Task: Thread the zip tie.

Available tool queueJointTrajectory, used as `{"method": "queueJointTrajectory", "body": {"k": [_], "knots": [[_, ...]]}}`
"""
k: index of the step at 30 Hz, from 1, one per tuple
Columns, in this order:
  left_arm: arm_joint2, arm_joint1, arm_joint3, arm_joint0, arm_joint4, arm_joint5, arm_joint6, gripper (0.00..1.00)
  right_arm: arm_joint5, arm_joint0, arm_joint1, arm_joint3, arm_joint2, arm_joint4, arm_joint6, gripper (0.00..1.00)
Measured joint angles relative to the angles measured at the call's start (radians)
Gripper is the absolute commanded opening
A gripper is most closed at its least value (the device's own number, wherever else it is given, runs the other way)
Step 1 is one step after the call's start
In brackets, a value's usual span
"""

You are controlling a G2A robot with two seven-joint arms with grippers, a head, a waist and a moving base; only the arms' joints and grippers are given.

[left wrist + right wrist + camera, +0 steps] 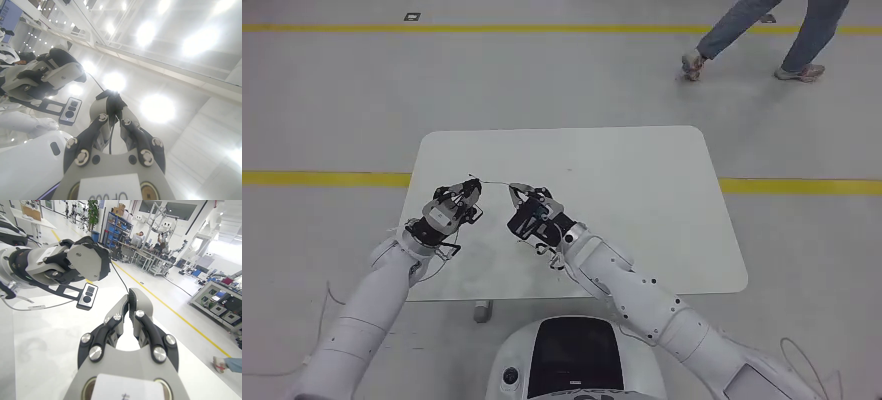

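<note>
Top view: the left tool (470, 190) and right tool (517, 194) sit close together over the white surface (642, 200), with the thin black zip tie (492, 182) strung between them. In the wrist views, each of the 2 tools is clamped on its own end of the tie.

We can't clearly see either end of the thin black plastic zip tie (121, 279). One end is buried in the pinched tips of the right gripper (129, 295), the other sticks out past the black-wrapped tips of the left gripper (113, 97). Glare from the ceiling lights (157, 108) washes out the tie right at the left tips. In the top view it's a hairline, head vs tail unreadable. We can't tell if it's threaded.
</note>
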Motion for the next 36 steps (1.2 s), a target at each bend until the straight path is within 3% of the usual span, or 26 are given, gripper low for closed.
{"method": "queueJointTrajectory", "body": {"k": [36], "knots": [[0.000,0.000,0.000,0.000,0.000,0.000,0.000,0.00,0.011,0.013,0.013,0.012,-0.024,0.000,0.053,0.00]]}}
